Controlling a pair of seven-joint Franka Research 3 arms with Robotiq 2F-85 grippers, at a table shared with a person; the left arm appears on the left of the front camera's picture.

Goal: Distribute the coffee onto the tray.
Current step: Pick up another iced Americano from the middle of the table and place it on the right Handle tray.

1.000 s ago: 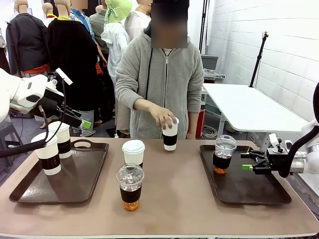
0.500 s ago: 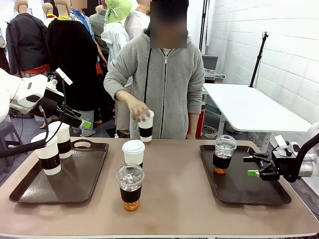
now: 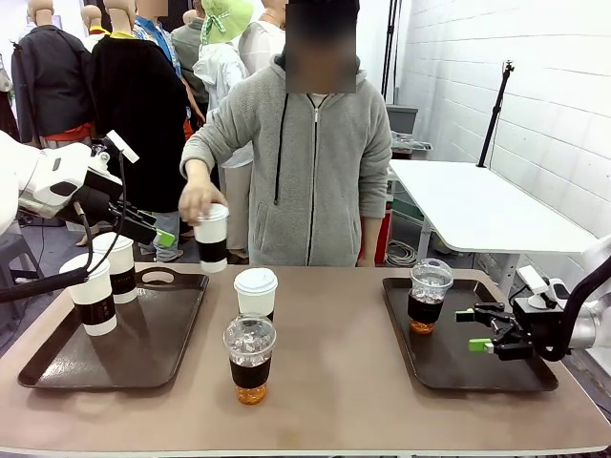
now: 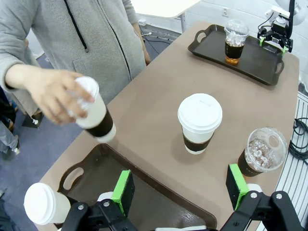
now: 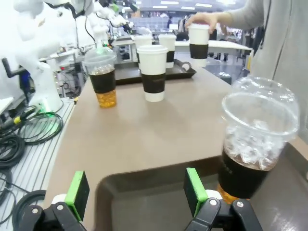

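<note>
A person's hand holds a white sleeved coffee cup in the air above the far right corner of the left tray. Two white cups stand on that tray. On the bare table are one white cup and one iced coffee. A second iced coffee stands on the right tray. My left gripper hovers open and empty above the left tray. My right gripper is open and empty, low over the right tray beside the iced cup.
The person stands at the far side of the table in a grey hoodie, arm stretched toward the left tray. A white side table stands behind the right tray. Cables lie on the floor beside the table.
The person's hand lifted a white cup from the far middle of the table and carried it left toward the left tray. My right gripper drifted over the right tray; the left arm stayed still.
</note>
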